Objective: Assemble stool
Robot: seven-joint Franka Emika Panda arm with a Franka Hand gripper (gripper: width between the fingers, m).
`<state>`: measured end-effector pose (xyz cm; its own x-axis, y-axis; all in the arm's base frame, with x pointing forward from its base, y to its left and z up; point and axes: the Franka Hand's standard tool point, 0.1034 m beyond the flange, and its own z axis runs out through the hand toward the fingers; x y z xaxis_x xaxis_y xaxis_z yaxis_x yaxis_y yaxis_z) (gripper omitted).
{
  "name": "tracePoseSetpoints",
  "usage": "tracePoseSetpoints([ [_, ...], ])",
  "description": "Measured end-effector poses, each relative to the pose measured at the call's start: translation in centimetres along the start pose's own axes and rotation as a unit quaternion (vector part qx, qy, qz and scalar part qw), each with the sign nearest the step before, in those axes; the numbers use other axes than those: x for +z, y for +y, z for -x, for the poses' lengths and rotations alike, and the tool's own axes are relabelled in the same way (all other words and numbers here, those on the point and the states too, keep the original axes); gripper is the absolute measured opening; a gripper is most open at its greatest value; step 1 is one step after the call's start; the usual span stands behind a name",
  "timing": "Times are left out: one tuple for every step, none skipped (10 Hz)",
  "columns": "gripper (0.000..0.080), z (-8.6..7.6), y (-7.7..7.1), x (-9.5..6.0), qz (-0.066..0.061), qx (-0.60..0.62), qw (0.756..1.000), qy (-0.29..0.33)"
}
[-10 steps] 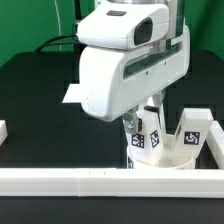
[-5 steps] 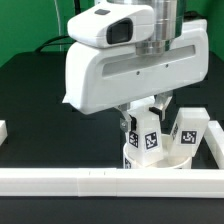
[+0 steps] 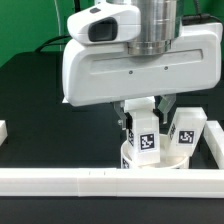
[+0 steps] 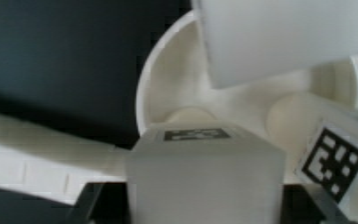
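Note:
The round white stool seat lies by the front rail. My gripper is shut on a white blocky leg with a square tag, held upright with its lower end at the seat. A second tagged leg stands on the seat at the exterior view's right. In the wrist view the held leg fills the space between my dark fingers, over the seat. The second leg shows beside it, and a third white leg farther off.
A long white border rail runs along the front edge and another along the exterior view's right. A short white rail end sits at the left. The table top is black. My wrist body hides what lies behind it.
My wrist has turned about the vertical, so its broad side now faces the exterior camera. The held leg has turned with it over the seat. The second leg has shifted a little left with the seat.

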<state>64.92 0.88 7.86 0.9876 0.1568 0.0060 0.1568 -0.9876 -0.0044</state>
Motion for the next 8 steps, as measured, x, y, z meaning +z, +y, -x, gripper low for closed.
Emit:
tracePoseSetpoints([
  [0.034, 0.0, -0.01, 0.0, 0.0, 0.041, 0.999, 0.0],
  [0.034, 0.0, -0.02, 0.0, 0.0, 0.088, 0.996, 0.0],
  [0.034, 0.0, -0.02, 0.02, 0.0, 0.118, 0.993, 0.0],
  [0.034, 0.0, -0.03, 0.04, -0.001, 0.166, 0.986, 0.0],
  [0.034, -0.01, -0.06, 0.04, -0.001, 0.2, 0.98, 0.0],
  [0.034, -0.03, -0.26, 0.05, -0.001, 0.242, 0.97, 0.0],
  [0.034, -0.04, -0.31, 0.05, -0.001, 0.278, 0.961, 0.0],
  [0.034, -0.04, -0.33, 0.05, -0.001, 0.306, 0.952, 0.0],
])
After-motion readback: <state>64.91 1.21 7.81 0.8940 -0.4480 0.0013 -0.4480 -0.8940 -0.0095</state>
